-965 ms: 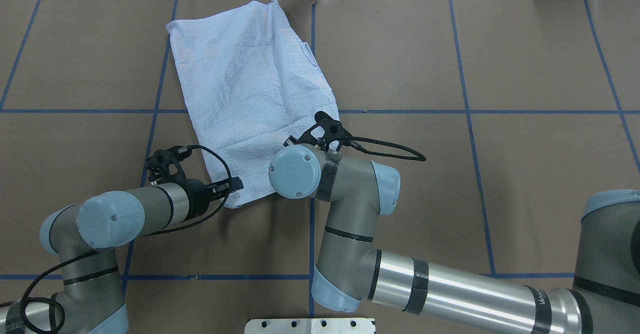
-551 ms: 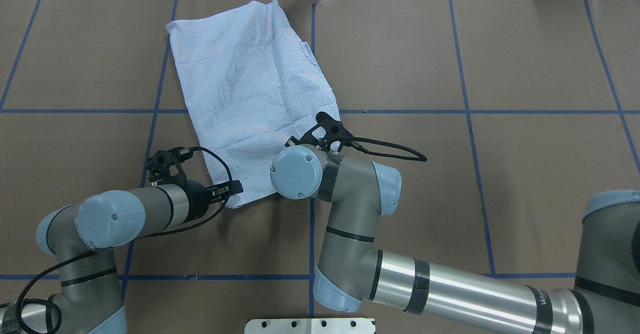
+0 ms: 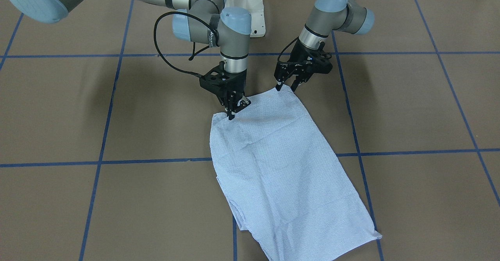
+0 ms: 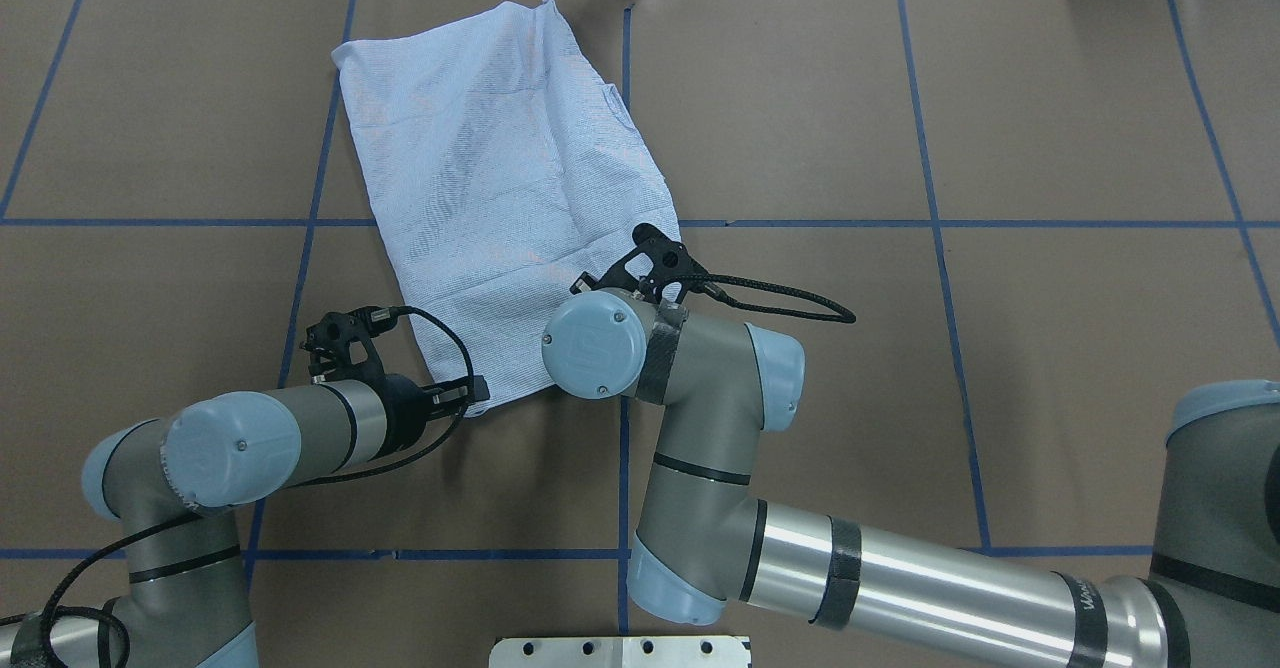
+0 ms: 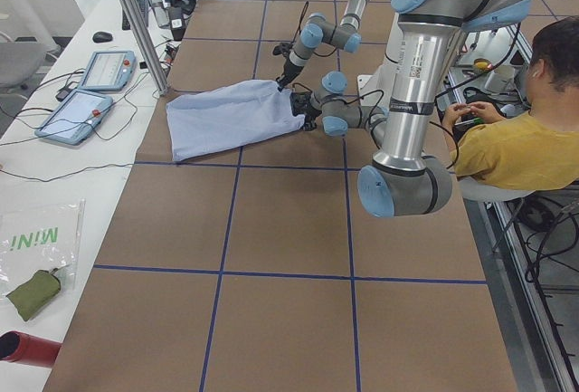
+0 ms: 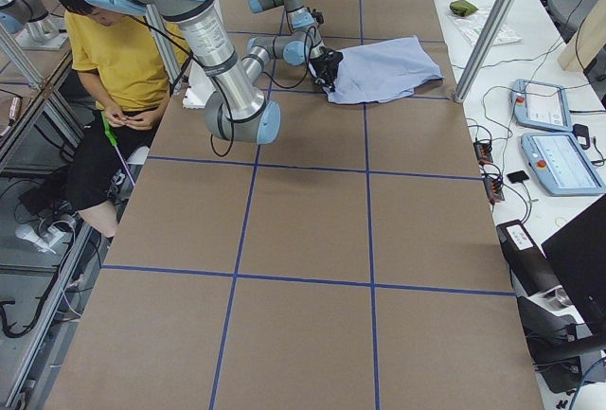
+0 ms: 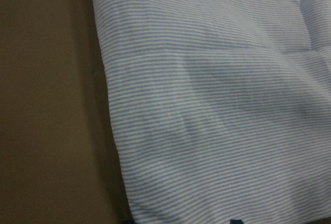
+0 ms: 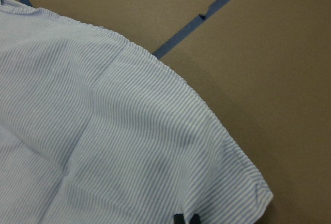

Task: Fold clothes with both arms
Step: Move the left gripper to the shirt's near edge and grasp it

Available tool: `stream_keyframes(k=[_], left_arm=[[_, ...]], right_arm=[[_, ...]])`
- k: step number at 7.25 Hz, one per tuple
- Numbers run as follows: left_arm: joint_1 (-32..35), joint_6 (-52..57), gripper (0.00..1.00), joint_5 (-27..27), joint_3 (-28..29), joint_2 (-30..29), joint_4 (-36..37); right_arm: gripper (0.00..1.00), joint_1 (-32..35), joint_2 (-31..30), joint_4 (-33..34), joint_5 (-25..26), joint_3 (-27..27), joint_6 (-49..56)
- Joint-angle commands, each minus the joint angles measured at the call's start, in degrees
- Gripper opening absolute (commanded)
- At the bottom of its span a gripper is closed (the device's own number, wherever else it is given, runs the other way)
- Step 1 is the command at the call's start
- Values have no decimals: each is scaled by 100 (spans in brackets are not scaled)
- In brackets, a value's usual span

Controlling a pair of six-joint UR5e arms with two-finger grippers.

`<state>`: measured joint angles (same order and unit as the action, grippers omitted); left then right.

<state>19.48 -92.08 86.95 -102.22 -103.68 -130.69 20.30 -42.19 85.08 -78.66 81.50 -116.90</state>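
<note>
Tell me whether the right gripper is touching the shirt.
Touching. In the front-facing view the right gripper has its fingertips down on the shirt at its corner nearest the robot, no gap showing; the right wrist view agrees.

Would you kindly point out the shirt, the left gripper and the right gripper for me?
shirt (image 3: pixel 285 167), front-facing view, middle of the striped cloth.
left gripper (image 3: pixel 285 88), front-facing view, between its fingertips at the shirt's edge.
right gripper (image 3: pixel 231 113), front-facing view, between its fingertips at the shirt's corner.

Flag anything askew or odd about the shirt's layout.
The shirt lies diagonally, skewed against the blue tape lines, with creases across its robot-side half. No damage or spill stands out.
</note>
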Motion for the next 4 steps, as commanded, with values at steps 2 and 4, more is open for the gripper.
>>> stream_keyframes(k=[2,4], left_arm=[[-14,-3,2,-11,9,-3,-1],[-14,-3,0,-20,-61,-47,-1]], right_arm=[[0,0,-17,0,0,76,9],[0,0,-44,0,0,137,35]])
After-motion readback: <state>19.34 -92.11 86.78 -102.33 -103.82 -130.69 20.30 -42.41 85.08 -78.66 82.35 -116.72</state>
